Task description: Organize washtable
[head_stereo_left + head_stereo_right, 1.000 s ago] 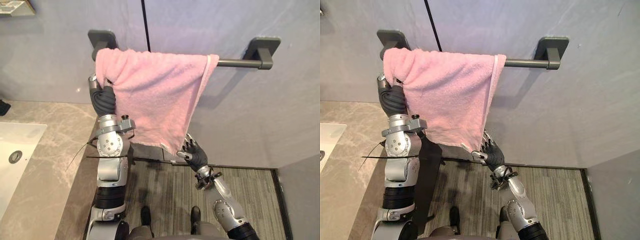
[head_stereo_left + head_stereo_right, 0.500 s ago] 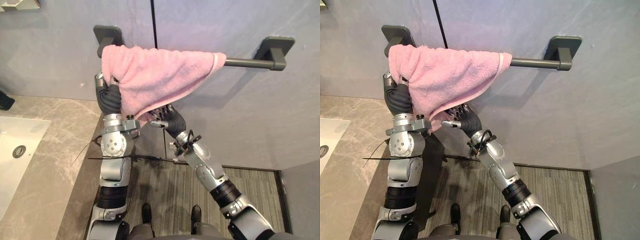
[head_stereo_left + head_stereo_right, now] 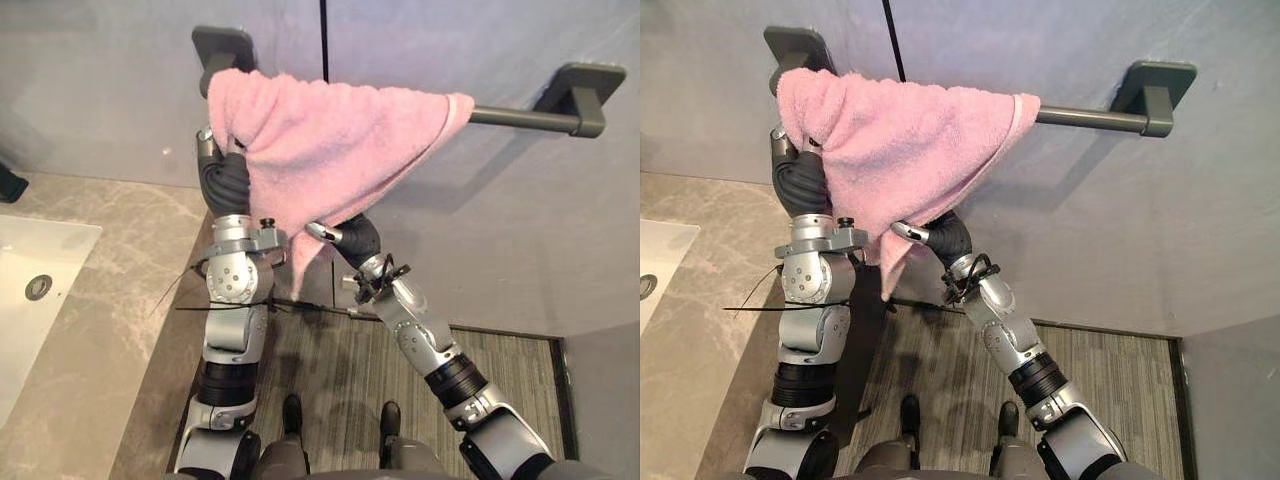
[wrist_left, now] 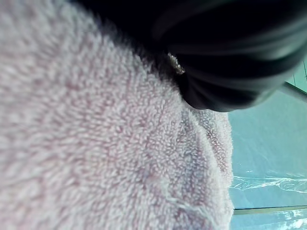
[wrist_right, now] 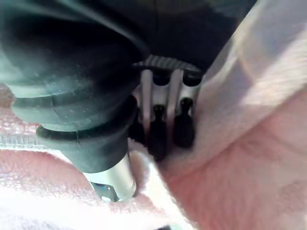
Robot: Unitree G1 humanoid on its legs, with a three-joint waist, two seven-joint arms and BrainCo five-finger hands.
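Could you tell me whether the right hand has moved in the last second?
Yes: the right hand rose toward the towel rail, carrying the pink towel's lower corner.

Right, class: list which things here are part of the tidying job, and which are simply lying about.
Part of the job: towel; rail it hangs over; left hand under its upper corner; right hand pinching its lower edge.

Lying about: sink; counter.

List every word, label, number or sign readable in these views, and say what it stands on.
None: no readable text in any view.
No print shows on the pink towel, the dark towel bar, the grey wall, the marble counter or the white sink.
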